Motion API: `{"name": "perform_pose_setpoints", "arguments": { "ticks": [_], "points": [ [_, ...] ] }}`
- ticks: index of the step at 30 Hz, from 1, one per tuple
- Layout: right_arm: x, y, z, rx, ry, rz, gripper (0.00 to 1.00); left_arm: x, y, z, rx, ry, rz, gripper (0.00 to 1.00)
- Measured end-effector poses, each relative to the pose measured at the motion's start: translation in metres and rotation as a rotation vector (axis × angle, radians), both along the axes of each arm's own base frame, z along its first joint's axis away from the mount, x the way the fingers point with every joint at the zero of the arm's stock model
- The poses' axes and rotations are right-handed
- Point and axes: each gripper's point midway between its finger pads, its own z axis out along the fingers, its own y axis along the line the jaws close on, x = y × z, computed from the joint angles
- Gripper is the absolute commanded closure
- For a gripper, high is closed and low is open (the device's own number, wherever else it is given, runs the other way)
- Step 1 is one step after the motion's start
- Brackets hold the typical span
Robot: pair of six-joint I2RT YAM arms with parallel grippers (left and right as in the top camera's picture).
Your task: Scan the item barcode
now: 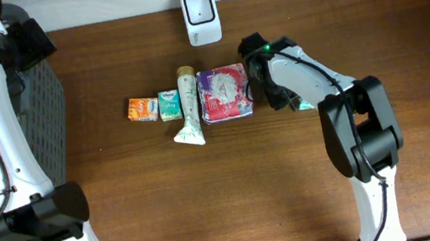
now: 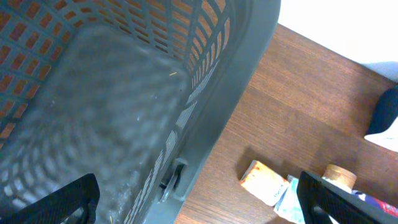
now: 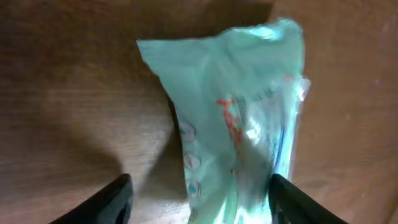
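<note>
A pale green plastic packet point(image 3: 239, 118) with red print lies on the wooden table between the fingers of my right gripper point(image 3: 202, 202). The jaws stand apart, and bare wood shows between the left finger point(image 3: 112, 202) and the packet. From overhead, only a corner of the packet point(image 1: 305, 105) shows beside the right gripper point(image 1: 287, 99). The white barcode scanner point(image 1: 201, 16) stands at the table's back edge. My left gripper point(image 2: 196, 202) hangs wide open and holds nothing, over the rim of a grey basket point(image 2: 124, 93).
A row of items lies mid-table: an orange box point(image 1: 142, 109), a small green box point(image 1: 169, 104), a tube point(image 1: 187, 107) and a pink-purple pack point(image 1: 225, 93). The grey mesh basket point(image 1: 40, 121) stands at the table's left edge.
</note>
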Motion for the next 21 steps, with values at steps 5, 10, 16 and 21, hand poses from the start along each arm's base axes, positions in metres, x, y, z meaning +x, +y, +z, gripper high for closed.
{"name": "perform_pose_setpoints", "arguments": {
  "ticks": [5,10,16,21],
  "points": [
    [0.012,-0.011,-0.002,-0.045,-0.074,-0.012,0.67,0.0,0.0,0.0,0.0,-0.001,0.0,0.01],
    [0.018,-0.041,-0.002,-0.018,-0.093,-0.091,0.96,0.0,0.0,0.0,0.0,-0.001,0.0,0.01],
    [0.04,0.019,0.049,0.446,-0.026,-0.112,0.96,0.0,0.0,0.0,0.001,-0.001,0.0,0.01],
    [0.021,0.068,0.043,1.077,0.126,-0.155,0.96,0.0,0.0,0.0,0.0,-0.002,0.0,0.01]
  ]
}}
